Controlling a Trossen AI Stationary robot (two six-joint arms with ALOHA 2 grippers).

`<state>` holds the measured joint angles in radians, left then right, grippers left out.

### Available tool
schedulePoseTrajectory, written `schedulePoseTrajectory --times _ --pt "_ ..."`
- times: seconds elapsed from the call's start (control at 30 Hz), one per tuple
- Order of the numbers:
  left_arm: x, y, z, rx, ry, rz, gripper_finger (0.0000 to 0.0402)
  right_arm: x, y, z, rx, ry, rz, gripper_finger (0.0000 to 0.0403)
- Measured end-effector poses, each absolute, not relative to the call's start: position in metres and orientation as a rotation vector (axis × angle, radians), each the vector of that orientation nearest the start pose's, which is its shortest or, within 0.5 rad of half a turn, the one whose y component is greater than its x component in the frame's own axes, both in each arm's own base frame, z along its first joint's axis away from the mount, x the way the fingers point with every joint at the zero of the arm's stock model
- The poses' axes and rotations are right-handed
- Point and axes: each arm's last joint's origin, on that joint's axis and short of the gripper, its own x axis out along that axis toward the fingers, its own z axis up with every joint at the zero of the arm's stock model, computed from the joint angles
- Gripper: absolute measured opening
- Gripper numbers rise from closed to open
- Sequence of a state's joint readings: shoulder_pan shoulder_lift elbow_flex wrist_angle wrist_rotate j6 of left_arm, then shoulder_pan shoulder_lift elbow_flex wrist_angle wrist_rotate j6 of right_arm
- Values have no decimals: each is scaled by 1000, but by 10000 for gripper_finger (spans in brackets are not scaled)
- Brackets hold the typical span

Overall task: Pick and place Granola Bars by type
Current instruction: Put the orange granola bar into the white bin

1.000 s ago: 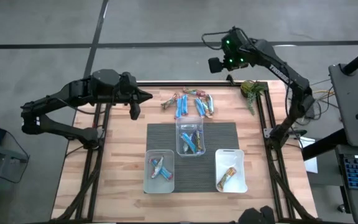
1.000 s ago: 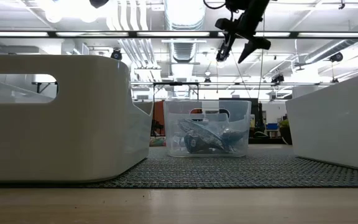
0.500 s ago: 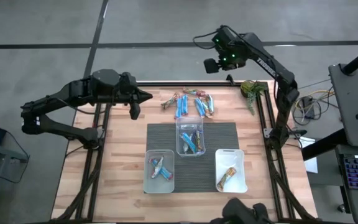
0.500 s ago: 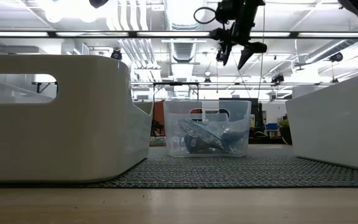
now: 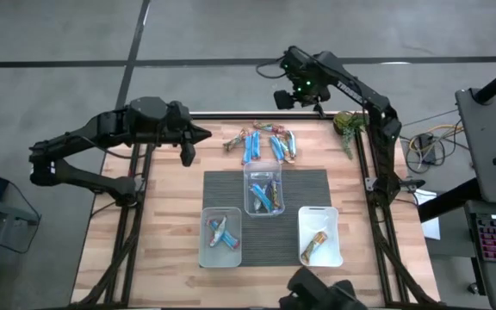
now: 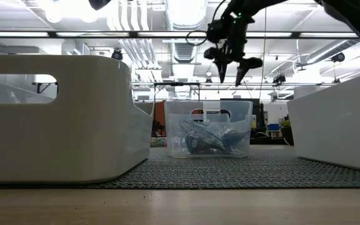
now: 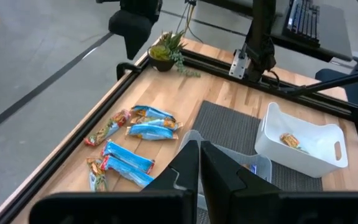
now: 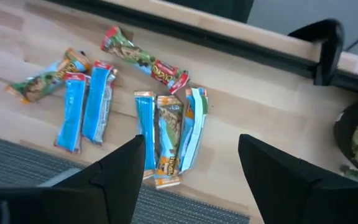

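1. Foil-wrapped Granola Bars (image 5: 261,143) lie loose at upper centre of the worktop (image 5: 170,215).
2. Right hand (image 6: 232,70) hovers above, spread, empty; left hand (image 5: 187,153) closed, empty.
3. Light, slippery: pinch mid-wrapper.

Bars (image 8: 143,99) in bright blue wrappers lie among others printed green, red and orange. The surface (image 5: 170,215) is pale blond wood with a black rim. A dark grey woven mat (image 5: 226,189) covers its middle. One tub (image 5: 265,191) is clear; two tubs (image 5: 320,235) are white. The plant (image 5: 348,123) is green. Both arms (image 5: 84,146) are black.
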<state>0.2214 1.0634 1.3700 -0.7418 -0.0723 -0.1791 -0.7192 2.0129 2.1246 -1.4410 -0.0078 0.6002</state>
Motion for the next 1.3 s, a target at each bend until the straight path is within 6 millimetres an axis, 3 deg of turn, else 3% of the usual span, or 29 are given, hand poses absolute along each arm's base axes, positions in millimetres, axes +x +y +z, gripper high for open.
schedulePoseTrajectory --times 0.3,0.6,0.87,1.3 --pt "195 46 404 -273 464 347 0 313 -265 303 1008 1148 -1021 242" --pt "195 46 405 -267 456 345 0 314 -267 274 1015 1245 -1073 238" --pt "195 46 405 -263 457 344 0 315 -257 244 990 1351 -1083 237" --pt "195 46 405 -268 456 345 0 322 -244 203 1008 1339 -1097 235"
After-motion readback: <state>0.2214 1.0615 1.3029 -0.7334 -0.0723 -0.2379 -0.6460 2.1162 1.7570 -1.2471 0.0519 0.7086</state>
